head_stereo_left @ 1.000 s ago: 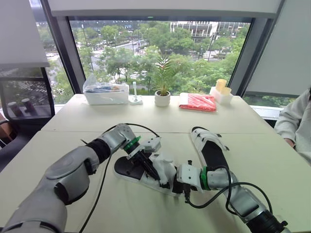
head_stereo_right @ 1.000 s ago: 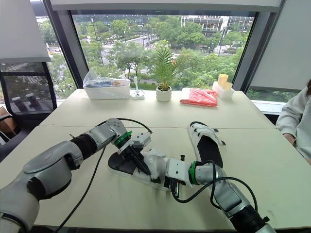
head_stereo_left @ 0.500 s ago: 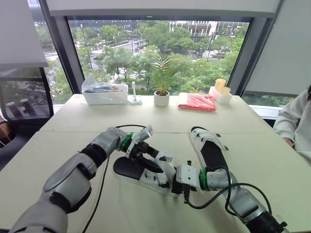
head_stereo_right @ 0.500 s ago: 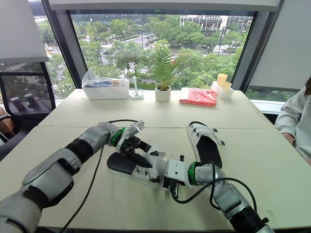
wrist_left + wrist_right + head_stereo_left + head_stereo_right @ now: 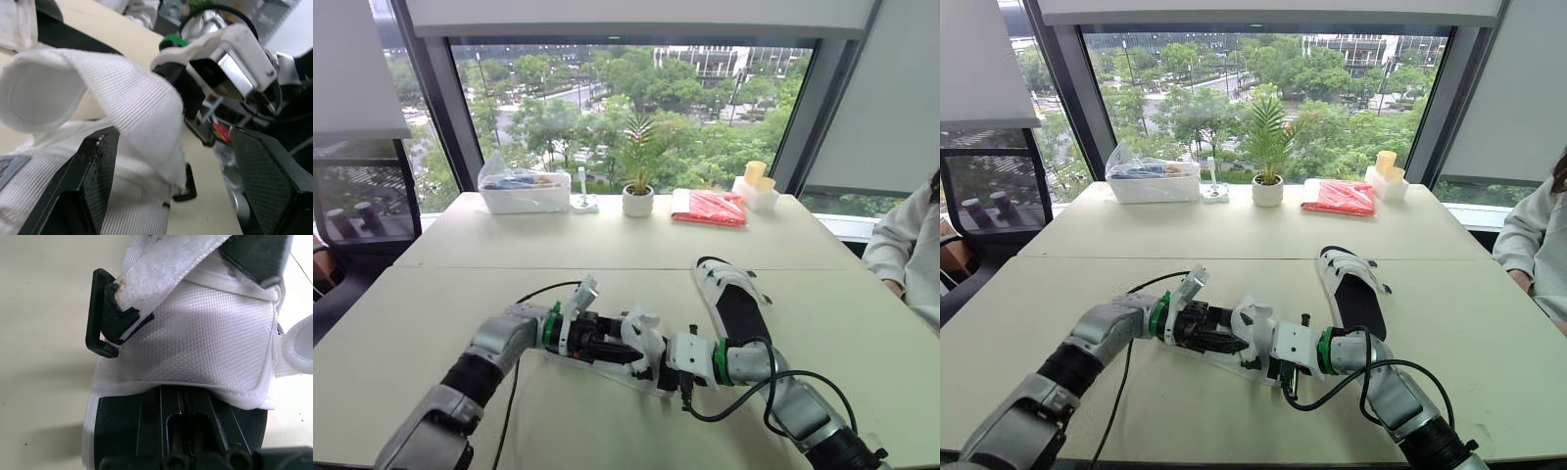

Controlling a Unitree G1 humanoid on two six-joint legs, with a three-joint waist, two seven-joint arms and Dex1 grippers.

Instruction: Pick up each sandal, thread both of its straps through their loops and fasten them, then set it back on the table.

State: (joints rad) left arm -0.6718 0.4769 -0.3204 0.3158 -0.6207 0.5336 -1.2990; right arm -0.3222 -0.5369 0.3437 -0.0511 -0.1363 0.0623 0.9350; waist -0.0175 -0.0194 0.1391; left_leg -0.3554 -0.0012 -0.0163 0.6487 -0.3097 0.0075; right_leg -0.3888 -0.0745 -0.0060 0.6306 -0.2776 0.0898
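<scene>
The near sandal [image 5: 625, 370], black sole with white straps, lies on the table [image 5: 431, 323] in front of me. My left gripper [image 5: 607, 340] lies low along it, open, its fingers [image 5: 95, 171] wide apart on either side of a curled white strap [image 5: 98, 83] without clamping it. My right gripper [image 5: 677, 360] is shut at the sandal's other end, its fingertips [image 5: 186, 423] on the black footbed just under a white strap panel. A frayed strap end [image 5: 161, 259] lies beside a black loop [image 5: 100, 316]. The second sandal [image 5: 736, 299] lies flat to the right.
Along the window edge stand a clear box [image 5: 524, 188], a potted plant [image 5: 638, 198], a red packet [image 5: 710, 208] and yellow cups [image 5: 756, 176]. A person's sleeve [image 5: 906, 257] is at the right edge. Black cables [image 5: 783, 392] trail from my wrists.
My left gripper has gone from shut to open and dropped from above the sandal to lie low along it, with the arm drawn in. The right gripper stays put.
</scene>
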